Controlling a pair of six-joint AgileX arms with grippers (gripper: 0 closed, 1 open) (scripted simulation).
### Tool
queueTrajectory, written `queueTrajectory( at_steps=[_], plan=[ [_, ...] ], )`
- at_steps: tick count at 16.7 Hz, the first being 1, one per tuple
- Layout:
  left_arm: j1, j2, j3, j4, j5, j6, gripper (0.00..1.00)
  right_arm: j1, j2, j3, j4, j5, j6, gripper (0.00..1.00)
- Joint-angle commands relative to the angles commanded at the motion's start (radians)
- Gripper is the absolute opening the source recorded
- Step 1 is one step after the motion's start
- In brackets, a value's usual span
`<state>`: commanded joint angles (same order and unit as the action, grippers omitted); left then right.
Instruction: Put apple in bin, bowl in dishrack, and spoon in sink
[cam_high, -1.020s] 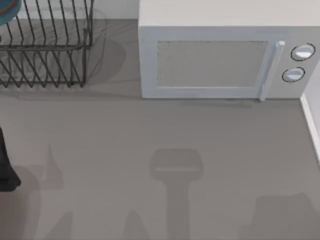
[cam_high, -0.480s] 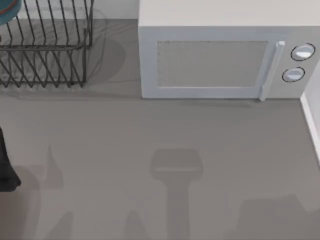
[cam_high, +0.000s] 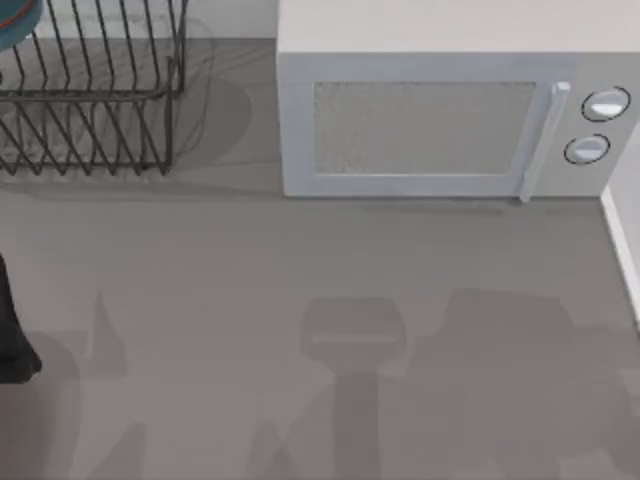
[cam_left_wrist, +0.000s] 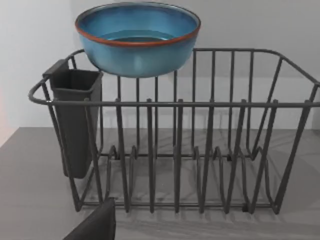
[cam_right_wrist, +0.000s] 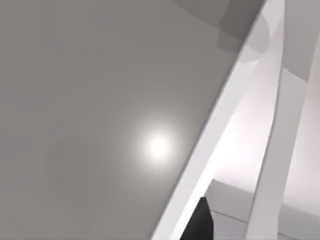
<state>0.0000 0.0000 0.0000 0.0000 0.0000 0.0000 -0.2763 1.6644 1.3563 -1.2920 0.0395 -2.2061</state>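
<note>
From my remote station: the round, deep blue glazed bowl (cam_left_wrist: 137, 37) with its thin reddish-brown rim sits upright at the top of the dark metal wire dishrack (cam_left_wrist: 200, 150), perched on the rack's upper frame just beside the dark plastic cutlery cup (cam_left_wrist: 75, 120) clipped to one end, which I judge to be the bowl's delivered spot, propped on the wires rather than slotted between the prongs. My left arm (cam_high: 12, 330) hangs at the tabletop's (cam_high: 300, 260) left edge, in front of the rack, its wrist camera looking straight at the rack; a dark part of the left hand (cam_left_wrist: 95, 225) juts in near the rack's base, well apart from the bowl, and I cannot tell whether that hand is open or closed. The white microwave (cam_high: 440, 110) stands just beside the rack, to its right. My right wrist camera faces a pale grey surface and white edges.
</note>
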Motion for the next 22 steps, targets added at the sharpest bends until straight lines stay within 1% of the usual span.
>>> queueTrajectory(
  at_steps=[6,11,13,17,19,22],
  plan=[
    [0.0,0.0,0.0,0.0,0.0,0.0,1.0,0.044,0.425,0.599,-0.177,0.002,0.034,0.0],
    [0.0,0.0,0.0,0.0,0.0,0.0,1.0,0.084,0.766,1.095,-0.309,0.004,0.098,0.0],
    [0.0,0.0,0.0,0.0,0.0,0.0,1.0,0.099,0.878,1.263,-0.351,0.004,0.125,0.0],
    [0.0,0.0,0.0,0.0,0.0,0.0,1.0,0.121,1.037,1.485,-0.407,0.005,0.172,0.0],
    [0.0,0.0,0.0,0.0,0.0,0.0,1.0,0.127,1.076,1.536,-0.419,0.005,0.185,0.0],
    [0.0,0.0,0.0,0.0,0.0,0.0,1.0,0.129,1.083,1.547,-0.421,0.005,0.189,0.0]
  ],
)
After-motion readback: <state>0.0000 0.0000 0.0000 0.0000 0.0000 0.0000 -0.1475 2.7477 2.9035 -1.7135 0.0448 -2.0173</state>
